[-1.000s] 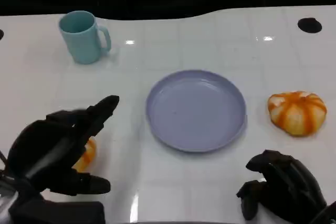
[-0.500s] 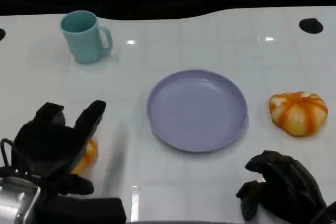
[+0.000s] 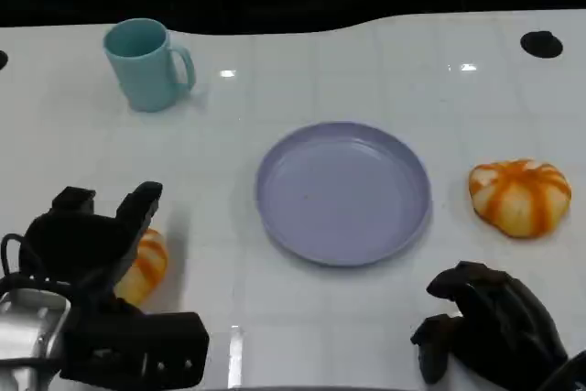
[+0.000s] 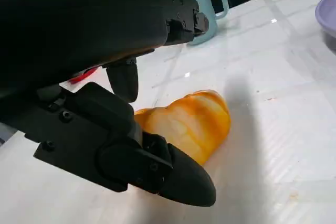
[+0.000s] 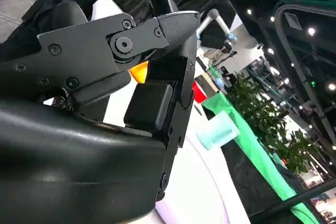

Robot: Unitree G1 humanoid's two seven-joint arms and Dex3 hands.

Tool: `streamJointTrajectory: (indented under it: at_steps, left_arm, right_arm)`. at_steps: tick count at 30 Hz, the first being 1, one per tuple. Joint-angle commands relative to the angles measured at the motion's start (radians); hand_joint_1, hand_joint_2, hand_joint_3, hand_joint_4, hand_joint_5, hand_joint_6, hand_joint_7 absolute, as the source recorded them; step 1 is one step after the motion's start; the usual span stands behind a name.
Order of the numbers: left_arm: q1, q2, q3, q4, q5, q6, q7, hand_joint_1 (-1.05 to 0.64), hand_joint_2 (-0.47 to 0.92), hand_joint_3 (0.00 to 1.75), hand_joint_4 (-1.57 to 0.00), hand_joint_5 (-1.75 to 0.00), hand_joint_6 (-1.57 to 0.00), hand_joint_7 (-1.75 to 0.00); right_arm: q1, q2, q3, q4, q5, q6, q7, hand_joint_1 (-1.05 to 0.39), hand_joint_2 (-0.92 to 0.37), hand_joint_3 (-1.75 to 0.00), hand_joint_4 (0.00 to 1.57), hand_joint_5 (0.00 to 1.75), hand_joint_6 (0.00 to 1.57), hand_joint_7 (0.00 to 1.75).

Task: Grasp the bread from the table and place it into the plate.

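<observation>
Lying under left hand: bread, long axis toward mug

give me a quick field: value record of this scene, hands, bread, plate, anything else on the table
left hand: open, fingers spread over the near bread, not yet gripping it
right hand: fingers curled, holding nothing, low by the table's near edge
near bread: on the table under the left hand
far bread: on the table, beside the plate
plate: lilac, nothing in it
mug: light blue, upright, far side
</observation>
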Motion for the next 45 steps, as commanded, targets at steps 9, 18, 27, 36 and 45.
streamJointTrajectory:
  at_steps: [9, 18, 27, 36, 45]
  left_arm:
    - [-0.098, 0.043, -0.067, 0.231, -0.092, -0.028, 0.113, -1.05, 0.82, 0.04, 0.00, -1.75, 0.00, 0.00]
    - [-0.153, 0.038, -0.102, 0.370, -0.192, -0.084, 0.137, -1.05, 0.80, 0.01, 0.00, -1.75, -0.01, -1.52]
    - [-0.184, 0.047, -0.131, 0.439, -0.255, -0.110, 0.108, -1.05, 0.75, 0.00, -0.76, -1.64, -0.24, -1.75]
    - [-0.228, 0.024, -0.147, 0.609, -0.311, -0.213, 0.272, -1.05, 0.75, 0.04, -1.57, -1.40, -0.91, -1.59]
    - [-0.315, -0.024, -0.203, 0.990, -0.317, -0.395, 0.636, -1.05, 0.36, 1.74, -1.57, -1.71, -1.56, -1.40]
  right_arm:
    - [0.004, -0.010, -0.003, -0.012, -0.002, -0.005, -0.002, -0.74, -0.92, -0.01, 1.51, 0.82, 1.57, 0.35]
    - [0.002, -0.015, -0.006, -0.012, 0.004, 0.008, 0.000, -0.74, -0.90, 0.00, 1.51, 0.81, 1.57, 0.36]
    - [0.002, -0.011, -0.006, -0.007, -0.004, -0.011, -0.003, -0.74, -0.91, -0.01, 1.51, 0.81, 1.57, 0.37]
    - [-0.007, -0.017, -0.009, 0.003, 0.003, 0.002, 0.003, -0.74, -0.91, -0.01, 1.51, 0.81, 1.57, 0.36]
    - [-0.007, -0.015, -0.010, 0.005, -0.002, -0.006, -0.004, -0.74, -0.91, -0.01, 1.51, 0.81, 1.57, 0.36]
